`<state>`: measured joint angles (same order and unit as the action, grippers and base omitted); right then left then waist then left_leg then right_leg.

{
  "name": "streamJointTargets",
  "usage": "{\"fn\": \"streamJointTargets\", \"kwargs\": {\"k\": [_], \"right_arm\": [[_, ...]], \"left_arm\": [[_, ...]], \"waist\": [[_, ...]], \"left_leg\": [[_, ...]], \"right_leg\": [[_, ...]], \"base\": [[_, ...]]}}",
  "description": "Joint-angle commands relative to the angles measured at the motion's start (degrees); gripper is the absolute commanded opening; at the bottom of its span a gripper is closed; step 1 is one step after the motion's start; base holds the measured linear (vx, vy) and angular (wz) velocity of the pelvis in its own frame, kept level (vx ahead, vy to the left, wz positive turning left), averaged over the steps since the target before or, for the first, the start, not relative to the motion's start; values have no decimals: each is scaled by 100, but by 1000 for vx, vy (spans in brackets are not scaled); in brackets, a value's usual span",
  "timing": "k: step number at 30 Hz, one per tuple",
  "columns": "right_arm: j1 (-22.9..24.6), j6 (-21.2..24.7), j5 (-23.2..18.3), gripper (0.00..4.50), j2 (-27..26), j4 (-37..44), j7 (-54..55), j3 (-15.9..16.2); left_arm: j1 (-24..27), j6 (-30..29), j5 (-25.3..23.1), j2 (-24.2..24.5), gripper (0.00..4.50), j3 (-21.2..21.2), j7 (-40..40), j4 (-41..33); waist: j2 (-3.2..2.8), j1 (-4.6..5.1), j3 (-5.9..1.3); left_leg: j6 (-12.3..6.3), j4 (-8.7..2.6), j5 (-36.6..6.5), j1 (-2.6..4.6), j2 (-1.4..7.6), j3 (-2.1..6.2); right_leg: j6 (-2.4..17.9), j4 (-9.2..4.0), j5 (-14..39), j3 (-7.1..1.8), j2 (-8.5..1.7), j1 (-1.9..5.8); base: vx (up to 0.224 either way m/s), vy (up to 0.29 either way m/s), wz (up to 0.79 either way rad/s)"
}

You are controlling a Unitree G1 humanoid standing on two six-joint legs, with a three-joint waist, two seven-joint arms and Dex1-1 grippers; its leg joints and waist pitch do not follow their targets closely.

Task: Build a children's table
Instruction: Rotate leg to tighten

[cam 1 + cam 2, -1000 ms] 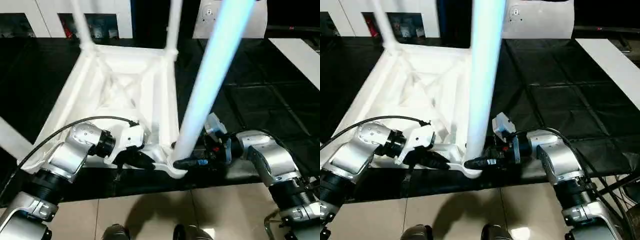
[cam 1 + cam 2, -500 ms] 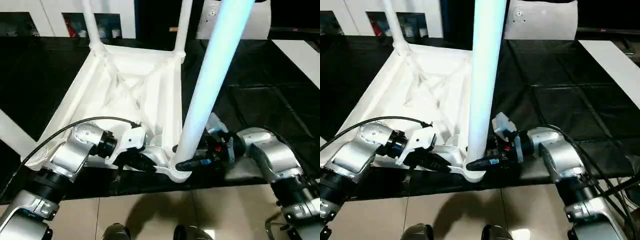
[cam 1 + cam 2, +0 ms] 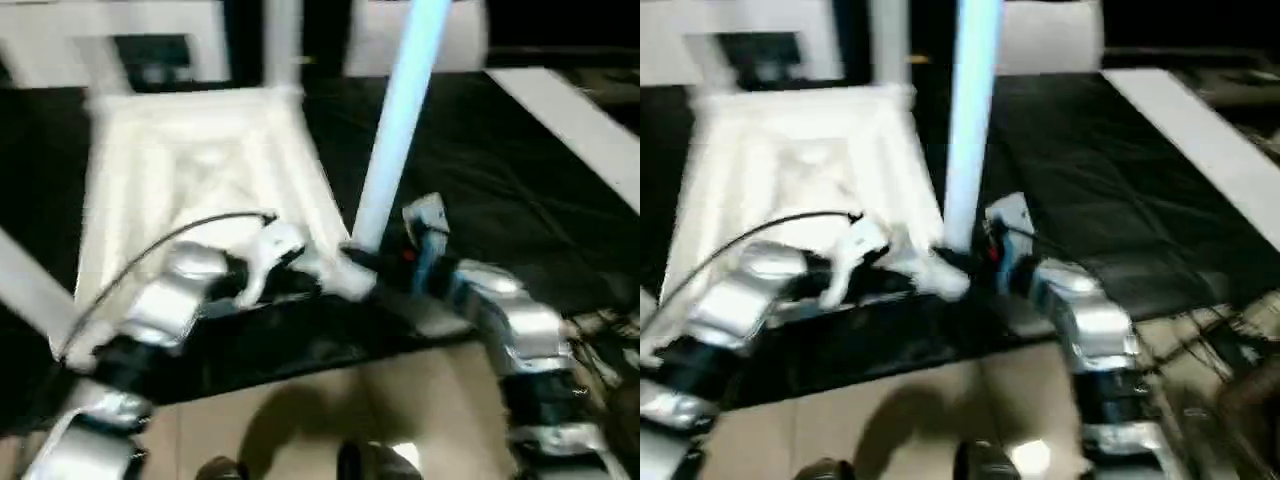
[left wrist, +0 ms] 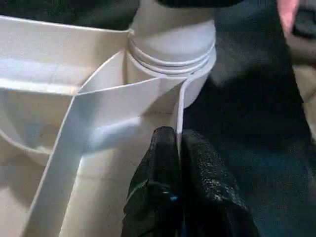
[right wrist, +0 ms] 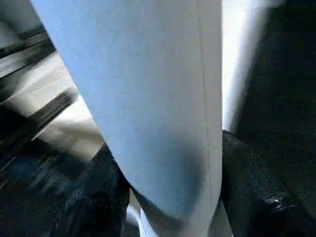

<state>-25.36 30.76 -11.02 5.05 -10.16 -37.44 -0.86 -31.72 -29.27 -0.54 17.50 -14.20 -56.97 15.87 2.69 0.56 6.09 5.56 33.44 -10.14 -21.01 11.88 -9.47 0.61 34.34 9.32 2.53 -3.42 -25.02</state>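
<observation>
While inverted on the black worktop (image 3: 520, 170): children's table (image 3: 190, 170), ribs up for leg fitting.
Left gripper (image 4: 178, 143): jaws pinched on a thin rib, probably steadying.
Right gripper (image 5: 168, 197): jaws straddling near leg (image 3: 400, 120) by its socket.

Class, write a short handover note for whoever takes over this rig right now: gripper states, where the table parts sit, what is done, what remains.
Left gripper: shut, pinching a thin rib of the table top beside the near corner socket.
Right gripper: fingers on either side of the near leg, low down by the socket.
Table top lies upside down on the black mat.
Done: near leg stands in its socket; other legs already stand at further corners.
Left: whether this leg is fully screwed in cannot be told; check it, then turn the table upright.
</observation>
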Motion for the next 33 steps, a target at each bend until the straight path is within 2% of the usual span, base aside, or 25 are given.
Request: {"fn": "streamJointTargets", "kwargs": {"k": [1,4,6,7,8,9,10,11,13,14,19,21,22,23,24,26,27,28,29,32,33], "right_arm": [[-103,358,-282,212,-734,-151,275,527],[-200,140,-21,212,-1289,-404,1428,273],[-228,-52,124,212,-1580,-528,2101,58],[-225,-61,158,212,-1617,-523,2164,54],[-211,-90,276,212,-1728,-483,2374,51],[-205,-89,316,212,-1748,-456,2427,71],[-202,-91,336,247,-1760,-442,2465,83],[-161,-160,314,282,-1736,-382,2404,64],[-141,-192,291,284,-1718,-347,2349,33],[-117,-240,278,302,-1624,-302,2237,32],[-21,-276,185,334,-1099,-75,1640,80],[12,-208,93,349,-749,50,1153,116],[19,-195,64,370,-604,89,962,125],[34,-185,9,370,-387,140,641,165],[39,-214,-39,376,-210,160,366,188],[58,-254,-192,402,204,186,-341,239],[58,-353,-200,402,421,161,-681,296],[56,-408,-250,414,651,147,-1061,372],[50,-466,-278,414,783,137,-1303,419],[1,-661,-394,414,1232,104,-2226,593],[-16,-788,-432,414,1405,77,-2599,694]], "left_arm": [[-234,-131,171,-575,0,-93,489,-37],[-393,-362,34,-982,0,135,1274,59],[-415,-444,-58,-1128,0,189,1545,60],[-410,-459,-72,-1148,0,187,1577,51],[-388,-521,-109,-1207,0,169,1688,5],[-379,-550,-113,-1221,0,157,1721,-18],[-375,-569,-115,-1228,0,150,1742,-31],[-312,-532,-121,-1149,0,117,1657,-101],[-275,-521,-123,-1101,0,111,1605,-139],[-240,-472,-131,-1020,0,95,1529,-159],[-104,-276,-120,-628,0,26,1154,-214],[-41,-103,-100,-389,0,-25,875,-234],[-21,-41,-96,-295,0,-40,771,-234],[18,61,-64,-162,0,-55,581,-252],[46,172,-50,-40,0,-84,404,-252],[122,523,12,255,0,-199,-118,-261],[123,649,-12,391,0,-277,-301,-234],[132,829,11,531,0,-356,-555,-236],[131,863,27,607,0,-394,-684,-239],[105,1168,69,888,0,-553,-1208,-210],[91,1322,63,1009,0,-642,-1445,-177]], "waist": [[-18,-71,-339],[-27,-62,-339],[-37,-56,-357],[-39,-67,-372],[-26,-67,-379],[-48,-69,-370],[-47,-81,-385],[-33,-88,-386],[-43,-92,-384],[-34,-89,-383],[-45,-91,-355],[-40,-91,-374],[-45,-98,-373],[-86,-110,-383],[-82,-104,-384],[-80,-138,-401],[-54,-144,-404],[-71,-173,-405],[-36,-185,-411],[-54,-264,-420],[-27,-287,-434]], "left_leg": [[-13,-440,-1478,-28,9,39],[-39,-431,-1376,19,16,-8],[-22,-442,-1273,6,26,-13],[-59,-437,-1144,13,25,-31],[-83,-433,-1100,20,26,-39],[-118,-427,-1025,15,27,-50],[-137,-425,-899,-5,20,-48],[-190,-420,-840,6,17,-61],[-228,-423,-798,3,21,-61],[-238,-424,-794,-1,21,-62],[-259,-438,-961,-4,34,-56],[-243,-432,-959,7,36,-54],[-250,-433,-944,3,37,-48],[-273,-422,-905,1,47,-51],[-283,-418,-889,0,48,-59],[-330,-409,-870,7,50,-55],[-375,-402,-850,16,60,-70],[-400,-402,-809,33,74,-67],[-424,-393,-775,36,82,-82],[-460,-383,-745,63,95,-84],[-477,-377,-725,77,98,-91]], "right_leg": [[451,-574,3034,-183,-346,315],[645,-560,2654,-208,-321,268],[745,-506,2202,-209,-301,297],[814,-480,1817,-225,-293,309],[853,-468,1668,-225,-284,314],[936,-450,1415,-241,-281,311],[981,-417,1200,-237,-283,359],[1012,-413,1053,-239,-283,362],[1032,-403,968,-240,-289,376],[1036,-403,961,-240,-290,379],[1003,-434,1225,-241,-303,383],[1006,-430,1297,-243,-307,396],[1004,-428,1295,-241,-309,396],[1065,-423,1129,-244,-308,406],[1109,-411,1063,-249,-310,401],[1184,-399,990,-245,-320,427],[1234,-391,941,-248,-317,410],[1280,-375,882,-244,-317,404],[1320,-366,829,-248,-321,400],[1371,-346,853,-248,-335,395],[1401,-333,800,-247,-332,392]], "base": [[0,0,0],[0,0,0],[0,0,0],[0,0,0],[0,0,0],[0,0,0],[0,0,0],[0,0,0],[0,0,0],[0,0,0],[0,0,0],[0,0,0],[0,0,0],[0,0,0],[0,0,0],[0,0,0],[0,0,0],[0,0,0],[0,0,0],[0,0,0],[0,0,0]]}}
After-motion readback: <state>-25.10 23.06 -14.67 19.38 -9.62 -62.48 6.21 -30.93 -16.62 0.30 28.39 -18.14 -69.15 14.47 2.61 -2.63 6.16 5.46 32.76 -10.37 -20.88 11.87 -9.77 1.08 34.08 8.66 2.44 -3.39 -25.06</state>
